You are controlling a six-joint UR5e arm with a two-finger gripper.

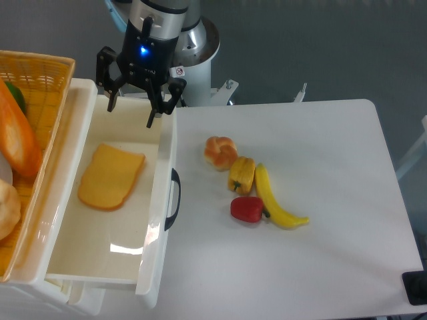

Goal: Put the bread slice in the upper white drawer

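The bread slice (111, 177) lies flat on the floor of the upper white drawer (153, 267), toward its back half. The drawer stands pulled out, its dark handle (174, 198) facing the table. My gripper (131, 115) hangs above the drawer's rear end, open, with nothing between its fingers. It is clear of the slice, which rests below and in front of it.
A yellow wicker basket (40, 73) with a baguette (17, 137) and a bun (7, 207) sits left of the drawer. On the table lie a small bun (220, 152), a yellow pepper (241, 175), a banana (275, 199) and a red pepper (247, 209).
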